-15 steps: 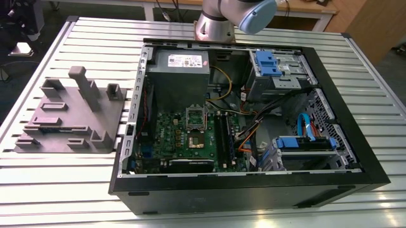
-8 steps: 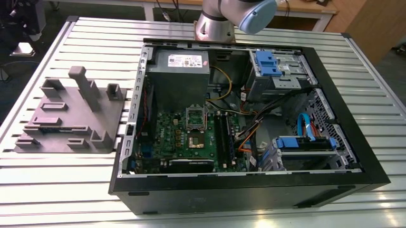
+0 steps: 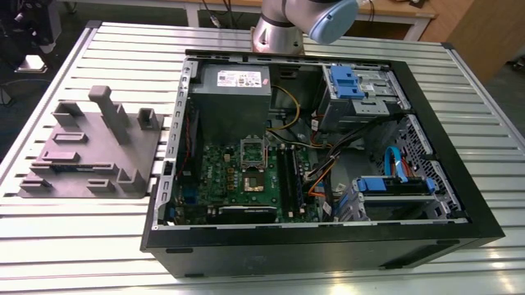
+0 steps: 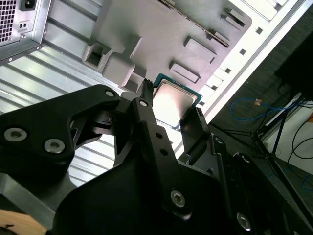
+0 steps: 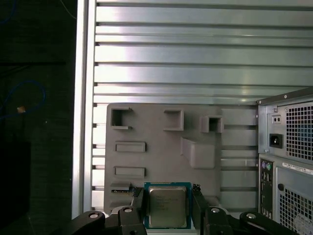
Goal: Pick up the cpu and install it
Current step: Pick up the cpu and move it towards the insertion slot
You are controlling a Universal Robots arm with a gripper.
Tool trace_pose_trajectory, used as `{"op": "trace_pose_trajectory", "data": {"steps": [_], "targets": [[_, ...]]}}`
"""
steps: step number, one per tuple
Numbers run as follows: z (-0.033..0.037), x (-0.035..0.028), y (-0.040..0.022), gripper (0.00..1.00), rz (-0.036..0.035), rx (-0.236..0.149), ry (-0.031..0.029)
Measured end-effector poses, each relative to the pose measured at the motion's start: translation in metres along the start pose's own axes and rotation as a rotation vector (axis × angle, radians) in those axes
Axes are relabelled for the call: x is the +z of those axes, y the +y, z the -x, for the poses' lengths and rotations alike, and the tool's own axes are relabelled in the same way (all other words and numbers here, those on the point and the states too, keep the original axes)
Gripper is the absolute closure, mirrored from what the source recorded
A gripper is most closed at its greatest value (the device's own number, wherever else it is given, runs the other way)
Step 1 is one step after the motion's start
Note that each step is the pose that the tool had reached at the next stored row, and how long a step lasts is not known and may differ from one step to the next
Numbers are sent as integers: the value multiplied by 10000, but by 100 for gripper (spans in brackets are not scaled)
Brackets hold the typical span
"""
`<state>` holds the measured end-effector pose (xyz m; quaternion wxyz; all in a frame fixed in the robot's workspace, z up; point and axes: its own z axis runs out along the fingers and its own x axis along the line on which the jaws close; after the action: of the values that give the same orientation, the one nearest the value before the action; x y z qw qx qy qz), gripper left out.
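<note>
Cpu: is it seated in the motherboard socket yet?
No: in the first wrist view the cpu is held in the claw, in front of the grey fixture plate outside the computer case.

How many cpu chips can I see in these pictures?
1: the cpu, clamped between the gripper's fingers in both wrist views, grey parts fixture behind it. No other sits in the motherboard socket in the exterior view.

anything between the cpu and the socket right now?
Yes, the wall of the case. The end effector grips the cpu over the grey tray. In the exterior view the case is open, the socket looks uncovered, its frame raised; cables lie to the exterior view's right of it.
</note>
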<state>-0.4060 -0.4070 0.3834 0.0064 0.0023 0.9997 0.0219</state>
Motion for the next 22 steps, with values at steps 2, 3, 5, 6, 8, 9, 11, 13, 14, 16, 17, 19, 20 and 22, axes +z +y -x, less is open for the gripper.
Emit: {"op": "trace_pose_trajectory", "data": {"steps": [2,3,5,6,8,9,11,13,14,16,17,19,20,22], "targets": [[5,0,0,53,0,0,0],[7,0,0,53,0,0,0],[11,1,0,53,0,0,-1],[14,0,0,53,0,0,0],[19,0,0,53,0,0,0],[21,0,0,53,0,0,-1],[26,0,0,53,0,0,-1],[31,0,0,53,-1,0,0],[33,0,0,53,0,0,0],[35,1,0,53,1,0,-1],[38,1,0,53,0,0,-1],[41,0,0,53,-1,0,0],[43,0,0,53,0,0,0],[47,1,0,53,0,1,-1]]}}
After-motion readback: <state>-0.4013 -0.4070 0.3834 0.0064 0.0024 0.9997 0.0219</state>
